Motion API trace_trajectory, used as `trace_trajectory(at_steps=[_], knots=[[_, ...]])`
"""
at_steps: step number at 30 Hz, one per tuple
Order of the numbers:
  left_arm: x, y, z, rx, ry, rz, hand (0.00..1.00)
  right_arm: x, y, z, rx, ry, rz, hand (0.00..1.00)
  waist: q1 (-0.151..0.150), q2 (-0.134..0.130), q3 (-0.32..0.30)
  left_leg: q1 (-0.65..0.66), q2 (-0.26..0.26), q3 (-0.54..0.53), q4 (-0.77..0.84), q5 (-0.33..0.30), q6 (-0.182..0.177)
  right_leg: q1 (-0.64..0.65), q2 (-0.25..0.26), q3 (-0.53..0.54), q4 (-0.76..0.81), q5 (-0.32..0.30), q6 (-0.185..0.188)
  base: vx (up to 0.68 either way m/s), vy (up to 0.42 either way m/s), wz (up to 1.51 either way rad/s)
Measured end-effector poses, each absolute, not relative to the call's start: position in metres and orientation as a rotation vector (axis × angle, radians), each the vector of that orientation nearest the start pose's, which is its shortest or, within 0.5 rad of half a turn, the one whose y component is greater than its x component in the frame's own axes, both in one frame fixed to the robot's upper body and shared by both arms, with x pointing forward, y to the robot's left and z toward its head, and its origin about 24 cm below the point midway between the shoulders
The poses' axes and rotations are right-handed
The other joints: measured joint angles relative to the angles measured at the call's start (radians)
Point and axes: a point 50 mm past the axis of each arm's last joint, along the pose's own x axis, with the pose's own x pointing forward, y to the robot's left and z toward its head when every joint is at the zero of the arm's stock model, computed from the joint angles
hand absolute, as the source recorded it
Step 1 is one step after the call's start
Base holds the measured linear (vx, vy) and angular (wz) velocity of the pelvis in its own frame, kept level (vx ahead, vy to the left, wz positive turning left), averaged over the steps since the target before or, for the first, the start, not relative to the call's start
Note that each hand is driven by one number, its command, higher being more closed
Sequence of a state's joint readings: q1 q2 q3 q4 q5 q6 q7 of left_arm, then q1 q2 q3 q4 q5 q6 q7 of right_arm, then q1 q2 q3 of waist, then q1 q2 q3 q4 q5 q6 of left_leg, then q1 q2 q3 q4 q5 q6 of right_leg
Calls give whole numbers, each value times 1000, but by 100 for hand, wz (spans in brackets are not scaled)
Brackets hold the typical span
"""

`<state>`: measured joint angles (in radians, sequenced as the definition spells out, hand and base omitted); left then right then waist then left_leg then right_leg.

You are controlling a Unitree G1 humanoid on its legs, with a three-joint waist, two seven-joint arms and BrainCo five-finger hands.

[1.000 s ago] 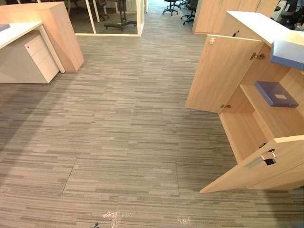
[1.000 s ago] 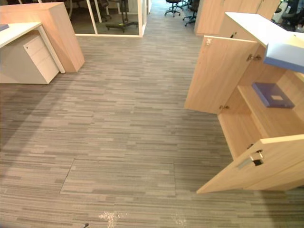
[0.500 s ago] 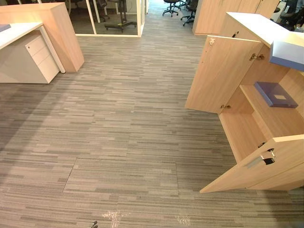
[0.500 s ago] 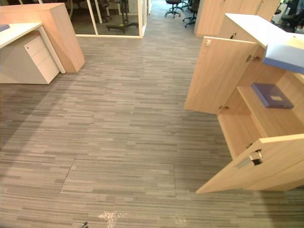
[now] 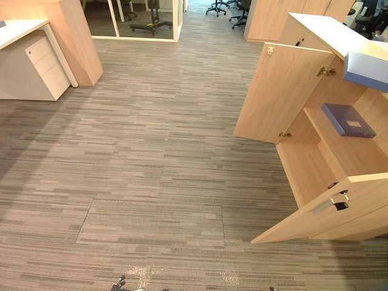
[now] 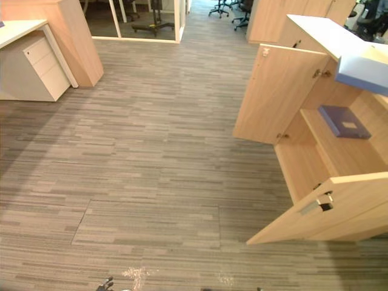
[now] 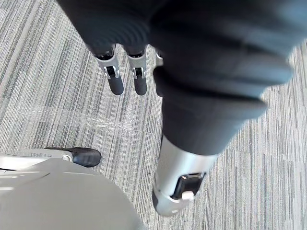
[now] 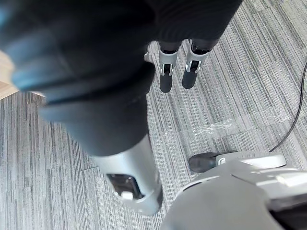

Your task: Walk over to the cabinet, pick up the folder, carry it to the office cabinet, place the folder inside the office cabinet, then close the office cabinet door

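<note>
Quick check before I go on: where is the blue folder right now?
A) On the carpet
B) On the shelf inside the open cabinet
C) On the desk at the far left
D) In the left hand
B: the blue folder lies flat on the shelf inside the open cabinet, while the left hand and the right hand hang over the carpet holding nothing.

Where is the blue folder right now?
The blue folder lies flat on the shelf inside the open wooden cabinet, on the right side of the eye views, just past the near open door.
</note>
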<state>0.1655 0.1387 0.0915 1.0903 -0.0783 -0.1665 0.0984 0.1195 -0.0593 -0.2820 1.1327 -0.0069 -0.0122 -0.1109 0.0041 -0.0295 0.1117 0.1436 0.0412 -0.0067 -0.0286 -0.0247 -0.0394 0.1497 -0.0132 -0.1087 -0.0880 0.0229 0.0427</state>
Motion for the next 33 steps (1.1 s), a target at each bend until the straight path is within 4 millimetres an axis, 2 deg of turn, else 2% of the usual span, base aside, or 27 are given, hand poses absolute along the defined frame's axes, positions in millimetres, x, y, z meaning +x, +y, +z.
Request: trace_trajectory(at_steps=[10,14,15,16,17,18,19,20,21,22,25,27,28,29,30,31,32,33], knots=[[65,224,-160,95,1072,288,0,56,-210,-169,21,1225,-404,0,0,1,2,0,0,3,0,0,0,-1,0,1,0,1,-1,0,0,0],[69,224,-159,96,1067,288,0,60,-210,-169,21,1215,-403,0,-1,3,20,-20,0,12,22,-12,-4,-15,-1,5,1,2,-5,-1,1,-6],[73,224,-159,91,1057,292,0,63,-211,-168,22,1203,-404,0,-2,4,30,-70,2,17,100,-52,-6,-37,-4,-2,20,-22,-25,-18,-4,-13],[78,223,-158,76,1040,302,0,65,-213,-167,23,1194,-414,0,-2,18,43,-116,14,22,187,-99,-16,-61,-4,-32,60,-50,-43,-26,-3,-21],[79,221,-158,62,1035,310,0,65,-216,-166,20,1190,-419,0,-2,28,51,-149,28,30,259,-140,-30,-75,-5,-59,99,-66,-44,5,18,-27],[78,221,-158,41,1036,333,0,69,-218,-165,23,1172,-427,0,-2,37,64,-198,56,52,404,-194,-95,-85,1,-58,149,-103,-54,12,26,-16],[80,225,-156,12,1023,369,0,70,-217,-164,31,1164,-430,0,-7,34,75,-273,76,86,588,-186,-116,-77,-4,-60,171,-127,-62,20,26,-9],[83,226,-155,-9,1006,391,0,71,-216,-164,34,1159,-430,0,-6,28,82,-318,84,103,683,-175,-114,-66,-13,-58,185,-139,-64,70,17,-2],[83,225,-155,-38,997,417,0,73,-216,-163,35,1150,-432,0,-5,26,86,-367,88,121,781,-211,-86,-42,-32,-54,201,-159,-57,103,24,-6],[83,225,-155,-43,996,423,0,73,-217,-163,36,1149,-435,0,-7,25,86,-383,87,124,784,-227,-80,-35,-43,-54,201,-166,-51,162,63,-7],[83,225,-155,-57,990,444,0,86,-217,-161,51,1118,-439,0,-1,24,84,-453,87,78,564,-209,-70,-18,-100,-19,199,-191,-17,221,162,-25],[81,223,-155,-40,998,439,0,94,-217,-159,48,1100,-440,0,2,35,78,-448,90,-8,319,-125,-91,-14,-143,17,200,-225,43,317,295,-48],[81,223,-156,-34,1003,436,0,93,-218,-159,45,1101,-441,0,2,42,74,-445,91,-20,297,-112,-91,-4,-154,27,203,-239,62,377,387,-48],[77,224,-157,-17,1018,427,0,91,-217,-160,54,1110,-447,0,4,35,60,-442,53,-8,341,-39,-85,18,-213,36,209,-262,96,550,521,-65],[73,225,-157,-8,1027,422,0,87,-217,-162,82,1123,-472,0,11,23,40,-446,11,21,404,-32,-60,4,-268,47,264,-262,112,586,540,-74],[73,225,-157,-4,1029,421,0,87,-215,-162,94,1126,-475,0,11,19,38,-437,-10,46,424,-56,-25,-18,-300,49,329,-259,107,610,550,-75],[73,225,-157,0,1030,416,0,92,-214,-161,126,1113,-489,0,9,17,37,-387,-57,89,411,-71,8,-99,-370,40,517,-232,60,529,471,-54],[72,224,-158,12,1038,397,0,94,-219,-160,133,1103,-510,0,-3,20,37,-313,-100,120,363,-79,43,-177,-448,-9,709,-165,-64,529,456,-39]])
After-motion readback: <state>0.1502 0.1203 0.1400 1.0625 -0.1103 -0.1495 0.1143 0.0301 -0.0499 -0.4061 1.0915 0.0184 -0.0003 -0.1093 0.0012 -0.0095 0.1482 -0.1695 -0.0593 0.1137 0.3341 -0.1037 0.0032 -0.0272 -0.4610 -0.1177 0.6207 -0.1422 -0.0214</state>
